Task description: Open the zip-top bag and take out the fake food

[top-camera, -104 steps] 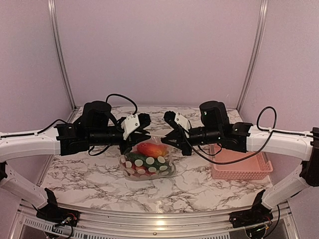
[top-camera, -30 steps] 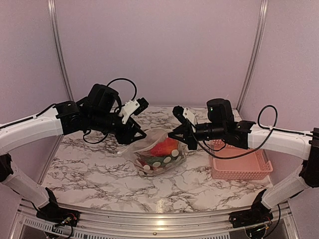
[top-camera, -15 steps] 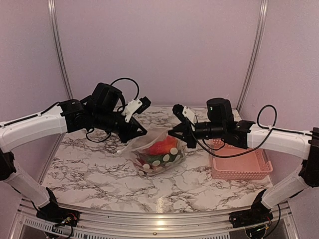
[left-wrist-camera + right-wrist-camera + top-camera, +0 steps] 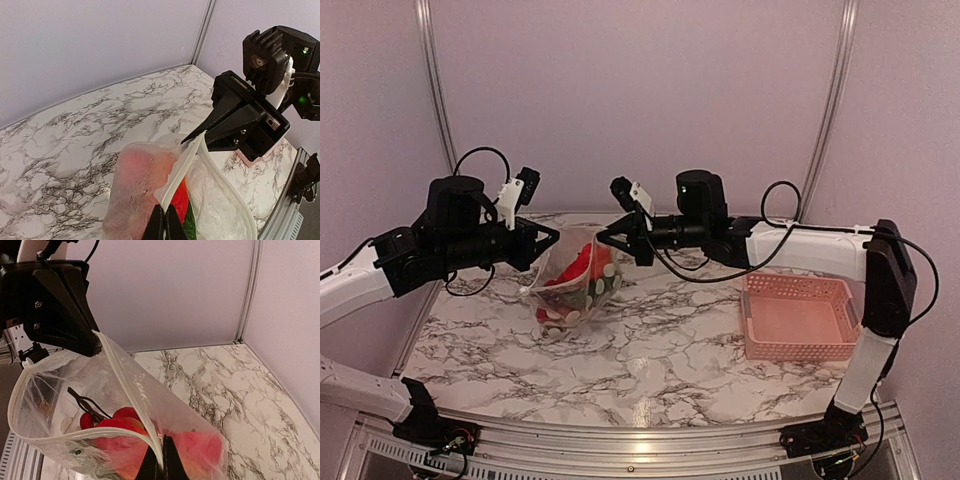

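The clear zip-top bag (image 4: pixel 575 285) hangs between my two grippers at the back left of the table, with its lower end near or on the marble. Its mouth is pulled open. My left gripper (image 4: pixel 552 237) is shut on one side of the white zip strip (image 4: pixel 186 165). My right gripper (image 4: pixel 605 240) is shut on the opposite side of the strip (image 4: pixel 127 385). The fake food lies inside: red pieces (image 4: pixel 117 425), a green piece (image 4: pixel 189 225) and white-spotted pieces (image 4: pixel 565 312). In the left wrist view my fingertips (image 4: pixel 164 220) pinch the strip; the right wrist view shows the same (image 4: pixel 161 460).
The pink slotted basket (image 4: pixel 800 315) stands at the right of the marble table (image 4: pixel 680 360), with nothing in it. Purple walls close in the back and sides. The right arm reaches across the back of the table towards the left.
Both grippers have moved left and back with the bag, lifting it. The bag's mouth is now pulled wider open and the bag hangs more upright.
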{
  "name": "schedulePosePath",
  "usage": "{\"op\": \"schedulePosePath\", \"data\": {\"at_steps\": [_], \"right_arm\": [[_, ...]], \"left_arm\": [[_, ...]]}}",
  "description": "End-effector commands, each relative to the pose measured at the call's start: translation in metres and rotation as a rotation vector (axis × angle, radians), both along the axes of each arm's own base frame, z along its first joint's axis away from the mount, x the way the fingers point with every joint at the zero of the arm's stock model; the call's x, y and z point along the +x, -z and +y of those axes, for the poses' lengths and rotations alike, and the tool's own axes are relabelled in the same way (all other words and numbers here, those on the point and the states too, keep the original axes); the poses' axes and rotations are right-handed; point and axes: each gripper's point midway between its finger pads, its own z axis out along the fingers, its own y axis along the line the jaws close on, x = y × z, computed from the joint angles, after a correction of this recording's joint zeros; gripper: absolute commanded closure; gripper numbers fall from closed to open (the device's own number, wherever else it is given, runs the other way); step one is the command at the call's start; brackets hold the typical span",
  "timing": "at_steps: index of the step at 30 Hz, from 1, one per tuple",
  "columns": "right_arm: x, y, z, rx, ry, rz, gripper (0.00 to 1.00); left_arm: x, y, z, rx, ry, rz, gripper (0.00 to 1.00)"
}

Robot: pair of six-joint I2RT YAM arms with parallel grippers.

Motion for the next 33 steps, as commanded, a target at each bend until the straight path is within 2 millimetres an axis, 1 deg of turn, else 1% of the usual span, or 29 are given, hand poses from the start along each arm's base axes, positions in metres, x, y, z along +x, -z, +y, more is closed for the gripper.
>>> {"op": "schedulePosePath", "data": {"at_steps": [1, 4, 7, 11, 14, 15, 17, 20, 23, 25, 29, 33], "right_arm": [[-0.003, -0.016, 0.047, 0.074, -0.105, 0.017, 1.0], [0.0, -0.009, 0.07, 0.092, -0.154, 0.038, 1.0], [0.003, 0.0, 0.085, 0.105, -0.201, 0.069, 1.0], [0.008, 0.016, 0.095, 0.102, -0.226, 0.094, 1.0], [0.011, 0.032, 0.094, 0.079, -0.213, 0.116, 1.0], [0.013, 0.035, 0.09, 0.076, -0.201, 0.119, 1.0], [0.019, 0.043, 0.078, 0.067, -0.164, 0.146, 0.91], [0.032, 0.044, 0.052, 0.071, -0.093, 0.171, 0.77], [0.043, 0.044, 0.022, 0.059, -0.012, 0.2, 0.63], [0.049, 0.043, 0.003, 0.043, 0.049, 0.21, 0.56], [0.051, 0.043, -0.028, -0.007, 0.162, 0.236, 0.48], [0.043, 0.039, -0.048, -0.037, 0.246, 0.294, 0.47]], "left_arm": [[0.007, -0.03, 0.037, -0.104, -0.135, -0.094, 1.0], [0.005, -0.023, 0.046, -0.102, -0.147, -0.074, 1.0], [0.004, -0.007, 0.046, -0.087, -0.149, -0.034, 1.0], [0.006, 0.018, 0.035, -0.096, -0.124, 0.044, 1.0], [0.01, 0.037, 0.023, -0.111, -0.114, 0.118, 1.0], [0.014, 0.045, 0.021, -0.107, -0.129, 0.143, 1.0], [0.02, 0.059, 0.016, -0.104, -0.145, 0.185, 1.0], [0.025, 0.074, 0.006, -0.139, -0.144, 0.231, 1.0], [0.029, 0.078, -0.005, -0.208, -0.133, 0.25, 1.0], [0.031, 0.081, -0.012, -0.227, -0.125, 0.258, 1.0], [0.033, 0.092, -0.033, -0.228, -0.099, 0.282, 1.0], [0.033, 0.105, -0.058, -0.203, -0.075, 0.298, 1.0]]}}
